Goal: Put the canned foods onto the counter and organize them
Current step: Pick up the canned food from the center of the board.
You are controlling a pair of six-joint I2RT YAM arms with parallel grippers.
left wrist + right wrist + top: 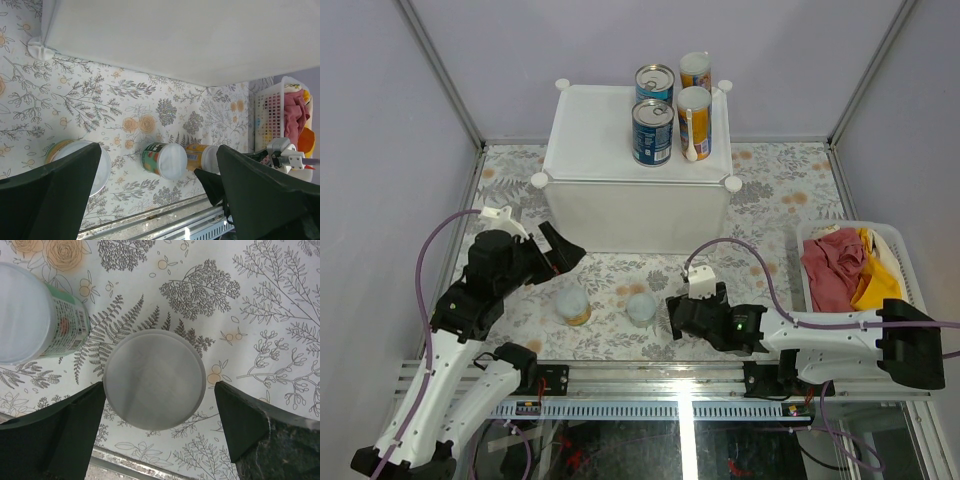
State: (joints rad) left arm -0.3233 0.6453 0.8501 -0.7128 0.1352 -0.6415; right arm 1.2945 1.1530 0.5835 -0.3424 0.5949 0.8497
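Note:
The white cube counter (590, 150) stands at the back and bears two blue-labelled tins (652, 132) and two tall yellow-orange cans (693, 122). On the floral table stand a short orange can (572, 303) and a short green can (642, 308), both with pale lids. A third short orange can (202, 157) stands under my right gripper (676, 318). In the right wrist view its pale lid (154, 379) lies between the open fingers (75, 430), which do not touch it. My left gripper (565, 255) is open and empty, above and behind the orange can (80, 160).
A white slatted basket (900, 250) with red and yellow cloth stands at the right. The green can (40, 322) stands close to the left of my right gripper's can. A metal rail runs along the table's near edge.

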